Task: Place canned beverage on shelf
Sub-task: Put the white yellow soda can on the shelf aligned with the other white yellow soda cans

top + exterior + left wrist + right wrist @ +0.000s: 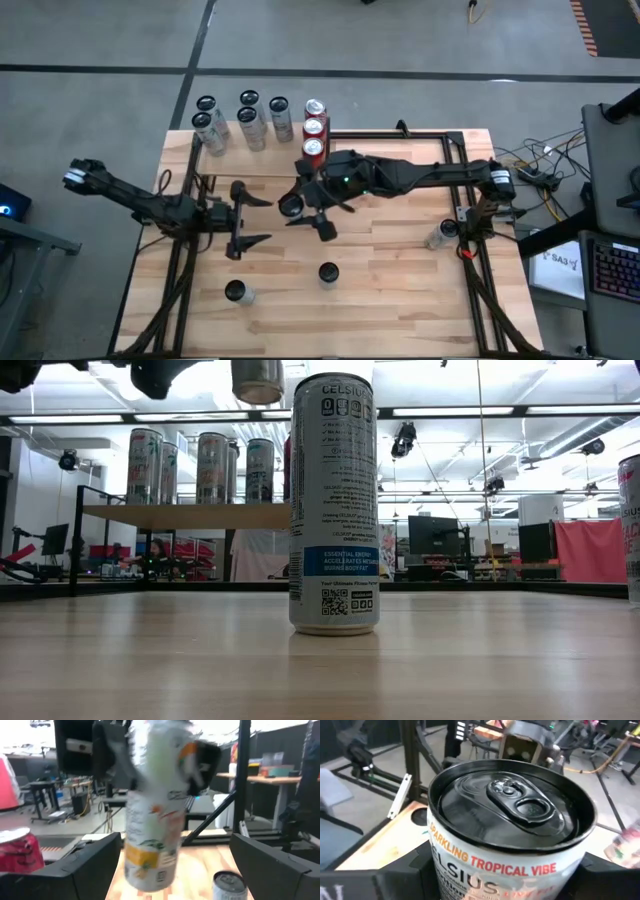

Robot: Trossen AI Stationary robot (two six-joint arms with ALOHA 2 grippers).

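Gripping a white can (512, 827), the right tool (305, 205) holds it aloft; the left tool (250, 220) gapes wide, holding nothing.

Grey concrete floor (100, 40) is seen beyond the tabletop's far edge, crossed by dark seams. Long ceiling light strips (470, 410) are lit overhead. Desks with monitors (440, 538) and a red curtain (590, 550) are seen behind.

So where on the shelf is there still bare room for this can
The shelf's front part, just left of the red cans, is bare. Its left part is crowded with silver cans. The right gripper holds a can over the table.
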